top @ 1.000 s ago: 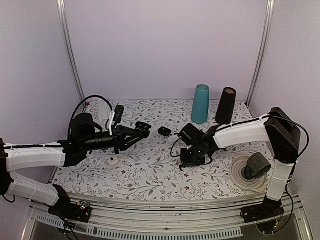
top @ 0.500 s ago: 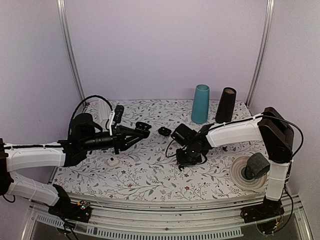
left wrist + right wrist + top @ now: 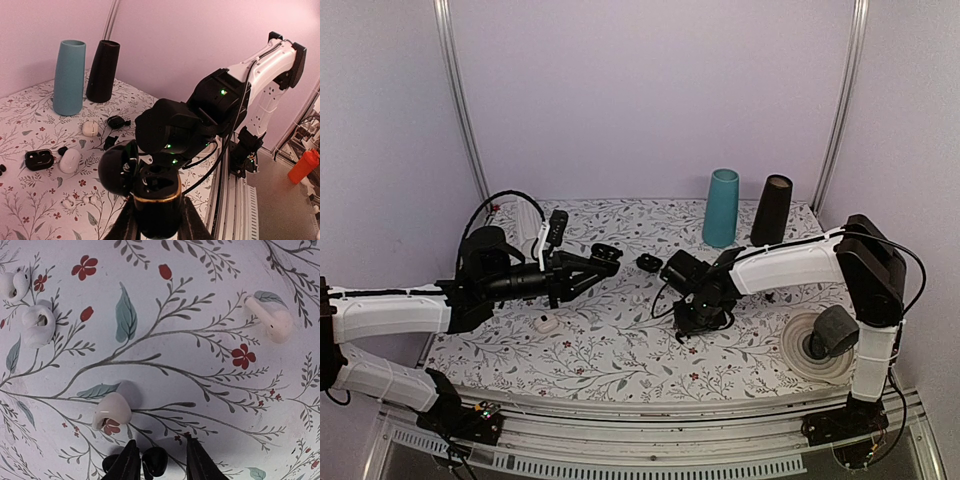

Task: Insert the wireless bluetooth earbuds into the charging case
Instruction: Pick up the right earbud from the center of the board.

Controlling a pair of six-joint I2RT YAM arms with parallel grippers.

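Observation:
My left gripper [image 3: 159, 222] is shut on a black charging case [image 3: 159, 192] with a gold rim, held off the table with its lid [image 3: 117, 167] swung open to the left. In the top view this gripper [image 3: 607, 256] hovers at the table's left middle. My right gripper [image 3: 692, 322] points down at the table centre. Its fingers [image 3: 127, 462] stand apart around a black earbud [image 3: 156, 460], with a gap on the right side. A second black earbud [image 3: 111, 462] lies just outside the left finger. A white earbud [image 3: 112, 411] lies just ahead.
More white earbuds [image 3: 37, 325] and a stemmed one [image 3: 272, 320] lie on the floral cloth. A small black case [image 3: 648, 262] and a white case [image 3: 548, 324] sit nearby. A teal cup [image 3: 721, 207] and a black cup [image 3: 771, 211] stand at the back; a white ring [image 3: 798, 352] lies right.
My right gripper has shifted a little to the left over the table and its jaws narrowed, then widened again. The left arm and its case have not moved.

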